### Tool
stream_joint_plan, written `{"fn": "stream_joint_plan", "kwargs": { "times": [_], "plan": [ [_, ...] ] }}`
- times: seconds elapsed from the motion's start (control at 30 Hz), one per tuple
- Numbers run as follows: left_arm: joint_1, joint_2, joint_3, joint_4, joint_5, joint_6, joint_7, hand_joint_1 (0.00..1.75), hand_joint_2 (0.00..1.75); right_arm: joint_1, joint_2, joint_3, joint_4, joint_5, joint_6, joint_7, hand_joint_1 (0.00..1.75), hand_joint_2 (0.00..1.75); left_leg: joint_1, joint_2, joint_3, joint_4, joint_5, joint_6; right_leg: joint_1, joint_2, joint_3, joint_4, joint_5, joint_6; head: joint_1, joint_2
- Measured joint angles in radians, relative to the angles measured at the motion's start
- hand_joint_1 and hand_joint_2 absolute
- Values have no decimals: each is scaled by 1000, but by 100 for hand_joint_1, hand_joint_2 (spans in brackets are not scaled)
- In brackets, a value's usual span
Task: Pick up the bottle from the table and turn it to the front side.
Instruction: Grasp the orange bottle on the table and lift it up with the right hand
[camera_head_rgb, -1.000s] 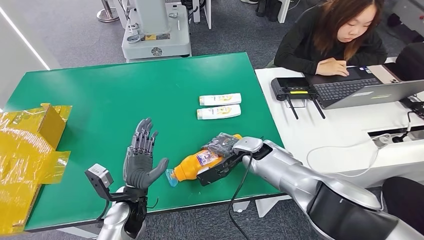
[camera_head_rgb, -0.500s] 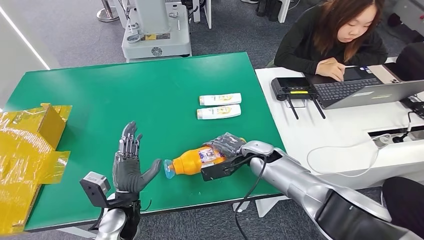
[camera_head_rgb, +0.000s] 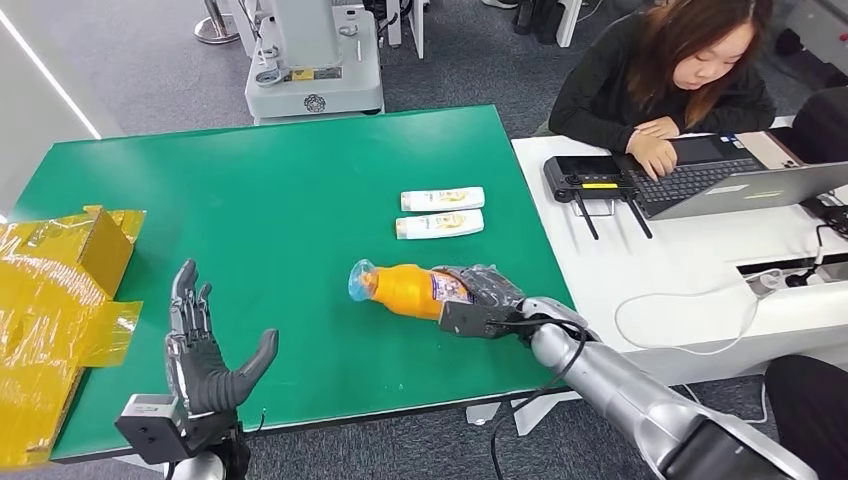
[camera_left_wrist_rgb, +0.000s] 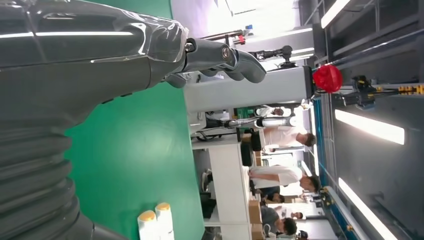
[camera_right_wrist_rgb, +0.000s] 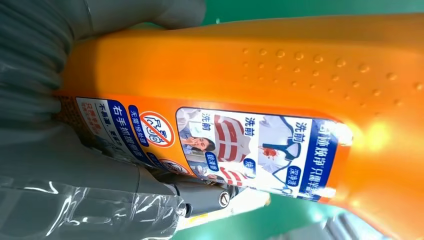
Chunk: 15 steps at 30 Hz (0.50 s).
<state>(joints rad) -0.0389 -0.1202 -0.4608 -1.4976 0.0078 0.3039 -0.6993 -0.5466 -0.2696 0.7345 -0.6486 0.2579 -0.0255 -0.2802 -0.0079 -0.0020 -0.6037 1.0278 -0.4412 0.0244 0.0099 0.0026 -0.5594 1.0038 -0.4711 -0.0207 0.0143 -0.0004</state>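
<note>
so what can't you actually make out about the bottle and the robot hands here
- Orange bottle, head view: its base end is hidden inside the right robot hand.
- Right wrist view: the bottle runs past the frame edges and the cap is cut off; the label print is too small to read fully.
- Whether the bottle is lifted off the green table: cannot tell.
- Left robot hand: its palm side in the left wrist view is a blurred grey mass.

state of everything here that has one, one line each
orange bottle: on its side, gripped by the right hand, cap on
right hand: wrapped around the bottle's base end
left hand: fingers spread, holding nothing
two small white bottles: lying side by side on the green table
laptop: open
</note>
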Motion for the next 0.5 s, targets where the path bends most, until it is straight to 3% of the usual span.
{"fn": "stream_joint_plan", "kwargs": {
  "times": [0.3,0.5],
  "plan": [
    [42,21,0,-39,12,14,0,0,175,253,3,-199,-207,-120,-167,-95,175,175,0,-4,-2,0,-1,1,0,-4,0,0,-1,0,0,0],
    [46,29,0,-29,45,-86,0,0,175,401,24,-335,-417,-152,-224,-171,175,175,0,-4,-10,0,-1,0,0,-4,-8,0,-1,0,0,0]
  ]
}}
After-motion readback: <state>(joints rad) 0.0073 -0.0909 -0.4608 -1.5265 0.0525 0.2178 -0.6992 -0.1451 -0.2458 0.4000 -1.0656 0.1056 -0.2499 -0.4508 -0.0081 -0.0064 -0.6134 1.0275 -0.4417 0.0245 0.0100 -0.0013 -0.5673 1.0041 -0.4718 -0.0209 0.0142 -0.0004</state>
